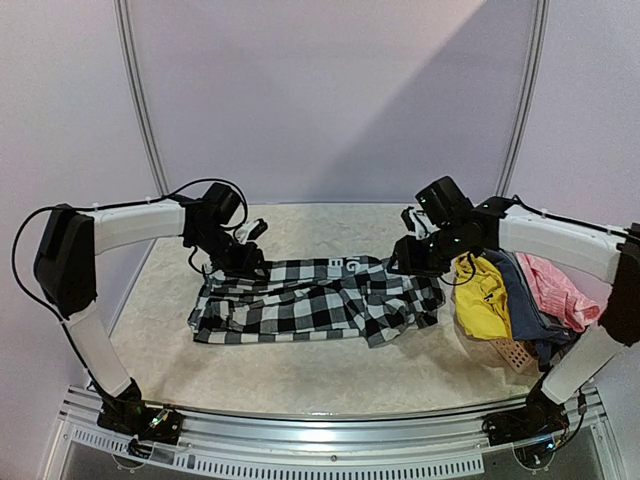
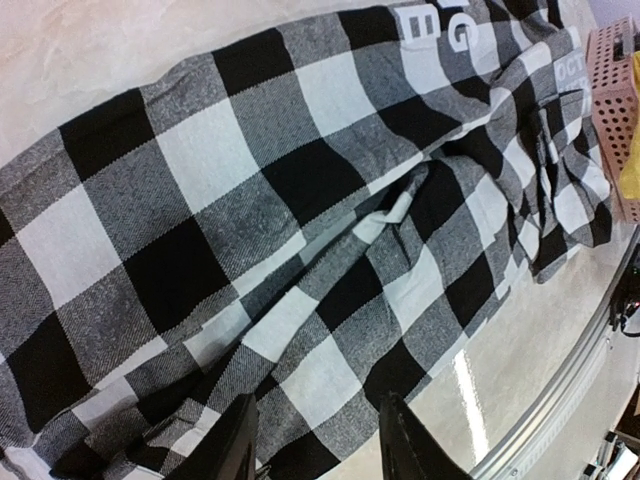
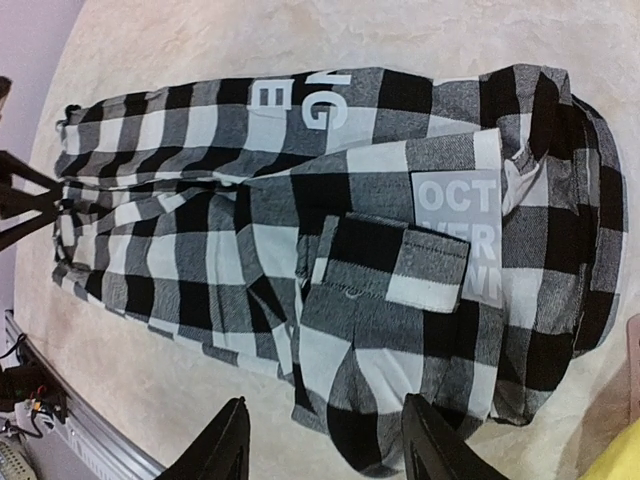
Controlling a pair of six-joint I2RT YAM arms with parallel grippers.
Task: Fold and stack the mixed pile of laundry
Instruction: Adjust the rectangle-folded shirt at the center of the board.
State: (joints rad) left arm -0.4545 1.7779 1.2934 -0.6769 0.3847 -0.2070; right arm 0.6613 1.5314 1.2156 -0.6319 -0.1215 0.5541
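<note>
From the top camera, a black-and-white checked cloth shirt lies spread lengthwise across the middle of the pale marbled table. The left gripper is down at its far left edge and the right gripper at its far right edge; both are dark shapes against dark checks, so their fingers are hard to make out here. To the right sit a bright yellow soft garment, a blue-grey soft garment and a pink soft garment, heaped over a small salmon perforated plastic basket that is mostly hidden beneath them. In the left wrist view the two dark fingers stand apart just above rumpled checked cloth – open, with no fold clearly pinched between them. The shirt fills nearly the whole frame, its ends cut off, and pale lettering at the top is only partly readable. In the right wrist view the fingers are also spread wide with nothing between them, hanging over the shirt's near edge. The whole garment shows, with a folded-over sleeve and a grey printed patch – the print too blurred to read in full.
</note>
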